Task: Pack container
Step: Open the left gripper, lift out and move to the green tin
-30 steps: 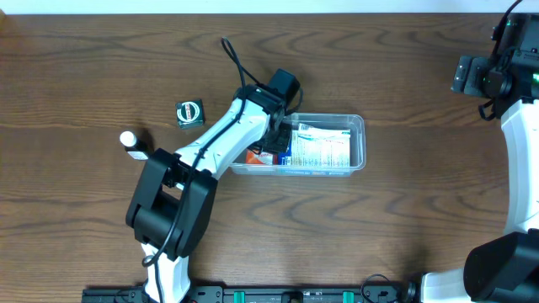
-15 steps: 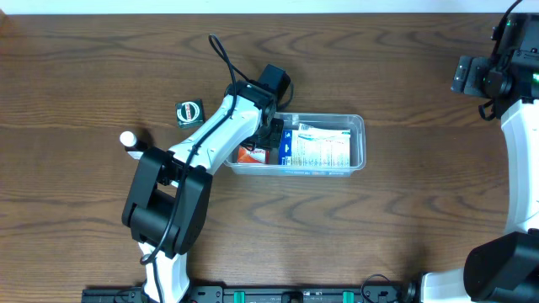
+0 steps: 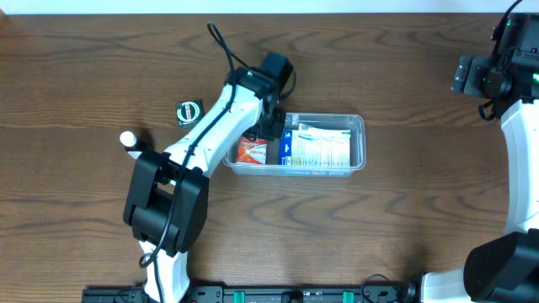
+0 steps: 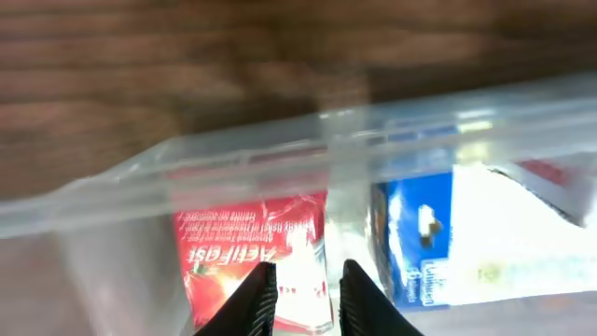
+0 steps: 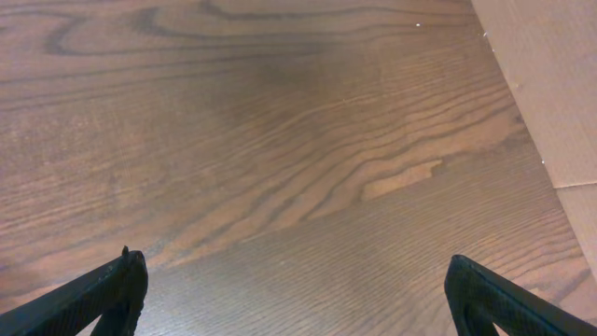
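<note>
The clear container (image 3: pixel 360 145) sits mid-table. In it lie a red packet (image 3: pixel 250 150) at the left end and a larger blue-and-white packet (image 3: pixel 318 148) to its right. My left gripper (image 3: pixel 274 130) hovers over the container's far rim, between the two packets. In the left wrist view its fingers (image 4: pixel 308 291) are slightly apart and empty, with the container (image 4: pixel 280 154), the red packet (image 4: pixel 233 247) and the blue-and-white packet (image 4: pixel 485 233) below them. My right gripper (image 3: pixel 468 74) is at the far right, open wide and empty over bare wood (image 5: pixel 298 289).
A small green-and-black item (image 3: pixel 189 111) and a white-capped item (image 3: pixel 128 139) lie left of the container. A beige board (image 5: pixel 550 84) borders the table at the right in the right wrist view.
My left arm has drawn back toward the far side, uncovering the red packet, which stays at the container's left end. The right arm has not moved.
</note>
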Available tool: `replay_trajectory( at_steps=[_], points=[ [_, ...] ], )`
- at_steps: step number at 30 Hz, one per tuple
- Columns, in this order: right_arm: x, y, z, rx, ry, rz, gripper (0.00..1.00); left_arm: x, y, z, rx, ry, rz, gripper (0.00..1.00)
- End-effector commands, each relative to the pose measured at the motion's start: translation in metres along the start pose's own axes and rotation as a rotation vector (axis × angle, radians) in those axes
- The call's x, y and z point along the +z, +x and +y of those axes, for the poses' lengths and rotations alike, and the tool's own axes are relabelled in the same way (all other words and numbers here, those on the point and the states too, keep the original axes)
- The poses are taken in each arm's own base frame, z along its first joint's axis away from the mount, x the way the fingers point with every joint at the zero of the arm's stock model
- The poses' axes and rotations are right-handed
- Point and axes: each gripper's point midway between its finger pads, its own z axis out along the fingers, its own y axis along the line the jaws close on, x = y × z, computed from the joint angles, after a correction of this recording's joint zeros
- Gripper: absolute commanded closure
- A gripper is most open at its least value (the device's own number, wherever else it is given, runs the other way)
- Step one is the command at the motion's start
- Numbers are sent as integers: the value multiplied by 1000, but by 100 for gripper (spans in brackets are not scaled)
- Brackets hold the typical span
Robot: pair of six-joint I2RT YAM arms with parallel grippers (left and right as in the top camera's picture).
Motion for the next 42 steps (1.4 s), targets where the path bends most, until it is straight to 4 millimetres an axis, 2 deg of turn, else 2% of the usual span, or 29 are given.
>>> replay_trajectory(
  at_steps=[1,3,5,7,8,10,12,16,19,24,30,42],
  points=[
    [1,1,-2,17,3,3,1,-30,-15,-3,-6,10,-47,76],
    [1,1,-2,17,3,3,1,-50,-16,-3,-6,15,-64,75],
    [1,1,-2,17,3,3,1,-69,-17,-3,-6,22,-88,61],
    [1,1,-2,17,3,3,1,-85,-17,-1,5,27,-118,33],
    [1,1,-2,17,3,3,1,-93,-18,3,5,24,-141,23],
    [1,1,-2,17,3,3,1,-105,-21,15,-17,8,-175,18],
    [1,1,-2,17,3,3,1,-112,-25,33,-57,-2,-196,18],
    [1,1,-2,17,3,3,1,-115,-34,81,-121,-29,-213,13],
    [1,1,-2,17,3,3,1,-110,-42,115,-116,-56,-216,6],
    [1,1,-2,17,3,3,1,-89,-48,167,-198,-69,-186,4],
    [1,1,-2,17,3,3,1,-54,-46,185,-221,-28,-105,4],
    [1,1,-2,17,3,3,1,11,-53,191,-391,-28,-22,5]
  ],
)
